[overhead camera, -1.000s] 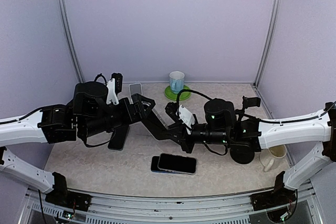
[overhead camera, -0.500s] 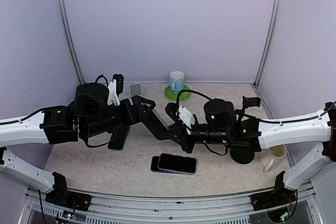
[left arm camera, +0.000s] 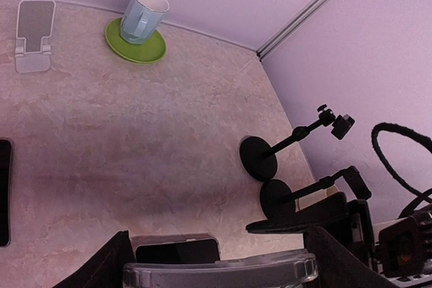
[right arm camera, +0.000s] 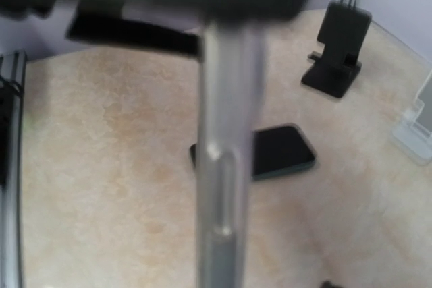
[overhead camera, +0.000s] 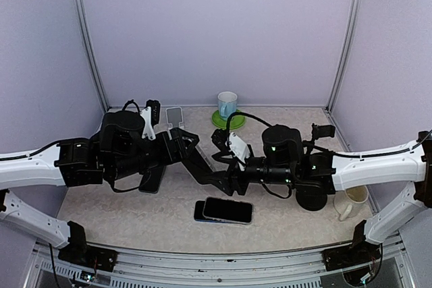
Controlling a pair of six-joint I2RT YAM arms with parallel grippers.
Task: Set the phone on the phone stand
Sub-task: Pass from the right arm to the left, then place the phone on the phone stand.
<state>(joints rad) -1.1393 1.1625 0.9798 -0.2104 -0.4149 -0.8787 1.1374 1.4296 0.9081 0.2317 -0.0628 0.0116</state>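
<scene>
A phone with a grey rim (left arm camera: 216, 271) hangs in the air at mid-table. It spans the gap between my left gripper's (left arm camera: 219, 261) fingers, which are shut on it. From above it shows as a dark bar (overhead camera: 202, 163) running from the left gripper (overhead camera: 187, 143) toward the right gripper (overhead camera: 226, 160). In the right wrist view its edge (right arm camera: 223, 166) stands blurred down the middle with no finger on it, so the right jaws are apart. A clear phone stand (overhead camera: 174, 116) (left arm camera: 34, 35) is at the back left. A black phone stand (right arm camera: 337, 52) is beside it.
Two phones (overhead camera: 224, 210) lie stacked near the front edge, and a dark flat thing (overhead camera: 152, 179) lies under the left arm. A pale blue mug on a green saucer (overhead camera: 227, 107) stands at the back. A cream mug (overhead camera: 351, 202) and black round-based holders (left arm camera: 260, 158) are at the right.
The right gripper's jaws have come apart from the phone. The left gripper has closed onto it and shifted slightly right, so more of the clear stand shows.
</scene>
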